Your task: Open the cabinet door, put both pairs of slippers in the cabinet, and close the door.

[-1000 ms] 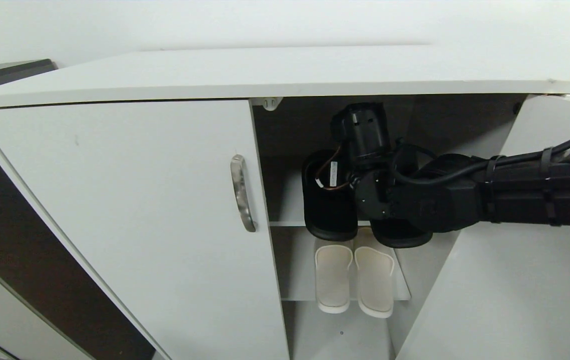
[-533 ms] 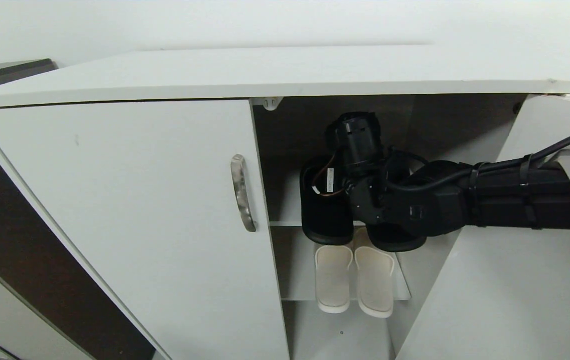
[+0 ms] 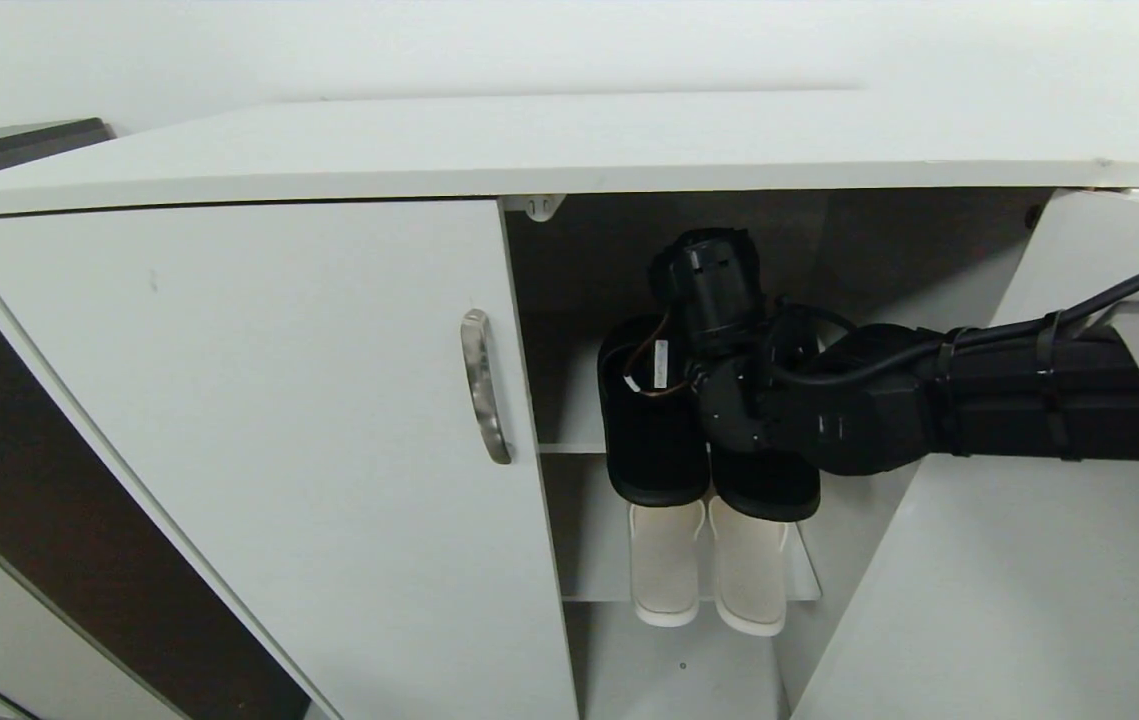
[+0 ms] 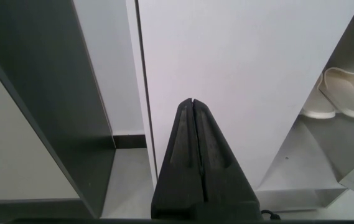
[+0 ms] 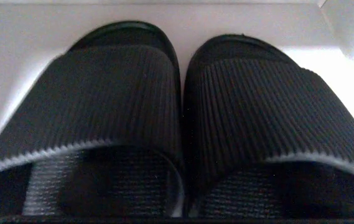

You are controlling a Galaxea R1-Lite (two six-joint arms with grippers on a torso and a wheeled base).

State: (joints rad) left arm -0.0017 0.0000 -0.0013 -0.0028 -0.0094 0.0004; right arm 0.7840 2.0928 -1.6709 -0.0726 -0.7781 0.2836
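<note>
change: over the last second the right arm (image 3: 929,420) has sunk and edged left in the opening; the heels of the black slippers (image 3: 659,430) now sit lower, overlapping the white slippers (image 3: 709,570) in the head view.
meaning: likely the set-down of the second pair; only release, withdrawal and door closing remain.
black slippers location: side by side on the upper shelf (image 3: 569,410), heels overhanging its near edge.
white slippers location: lower shelf (image 3: 584,570), right half of the cabinet (image 3: 529,140).
right gripper: at the black pair beyond the wrist; grasping or released cannot be told.
left gripper (image 4: 192,109): clenched, holding nothing, low before the closed left door (image 3: 229,420).
surroundings: door handle (image 3: 484,400); right door (image 3: 979,580) swung open to the near right.
obstructions: the arm occupies the opening and must leave before the door swings; overhanging heels may catch the door.
</note>
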